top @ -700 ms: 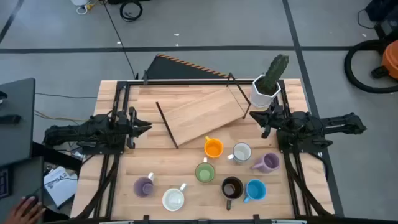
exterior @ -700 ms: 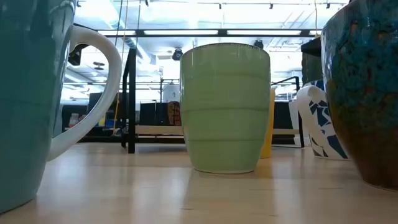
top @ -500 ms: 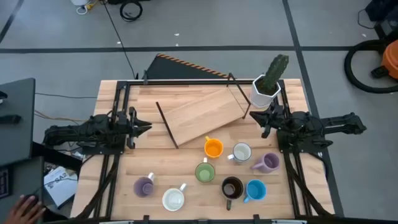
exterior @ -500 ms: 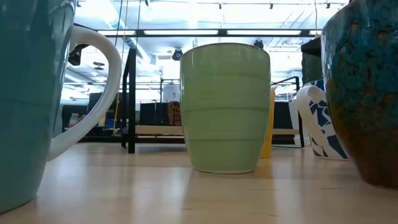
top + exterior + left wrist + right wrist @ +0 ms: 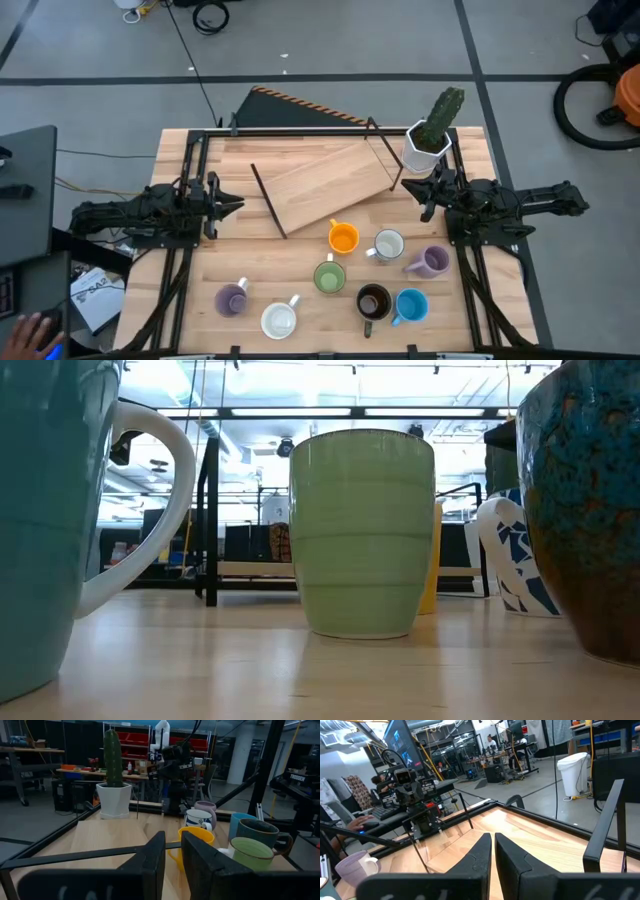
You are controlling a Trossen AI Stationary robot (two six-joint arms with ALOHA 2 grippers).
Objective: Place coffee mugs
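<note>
Orange, green, blue, brown, two pale and two lilac, the mugs sit in the lower half of the high view: the orange mug (image 5: 343,238) at centre, the green mug (image 5: 329,276) just below it, one lilac mug (image 5: 231,299) lower left. None is held. The left gripper (image 5: 229,204) waits at mid-left and the right gripper (image 5: 423,190) at mid-right, each with its fingers nearly together and empty. Judging from this, the step is a first reach; the right arm is nearer the cluster, and should spread its fingers first, then descend on the orange mug's rim, clear of the cactus pot (image 5: 424,148).
</note>
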